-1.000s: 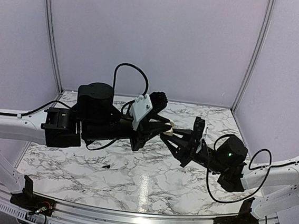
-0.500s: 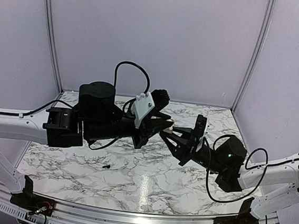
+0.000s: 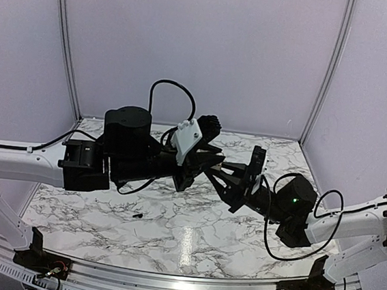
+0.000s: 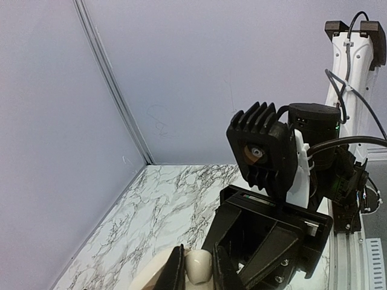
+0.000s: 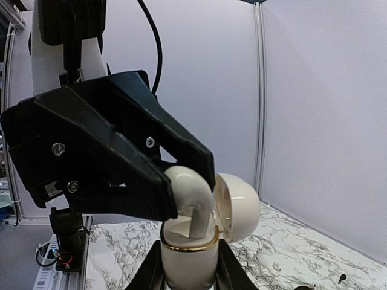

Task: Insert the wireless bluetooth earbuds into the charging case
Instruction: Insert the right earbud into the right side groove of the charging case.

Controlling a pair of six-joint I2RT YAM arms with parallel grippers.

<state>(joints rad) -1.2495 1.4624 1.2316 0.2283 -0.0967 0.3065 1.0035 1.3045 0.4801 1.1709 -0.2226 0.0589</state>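
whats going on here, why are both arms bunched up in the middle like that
Both arms meet above the marble table, bringing an earbud to the cream charging case. The right gripper clamps its base from below, with the lid hinged open. The left gripper pinches the cream earbud at the top. A tiny dark stub lies untouched on the table near the front.

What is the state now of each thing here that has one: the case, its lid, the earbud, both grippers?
charging case: held in the air by the right gripper.
lid: swung open on its hinge.
earbud: held by the left gripper at the open case.
left gripper: shut on the earbud at the top of the case.
right gripper: shut on the base of the case.
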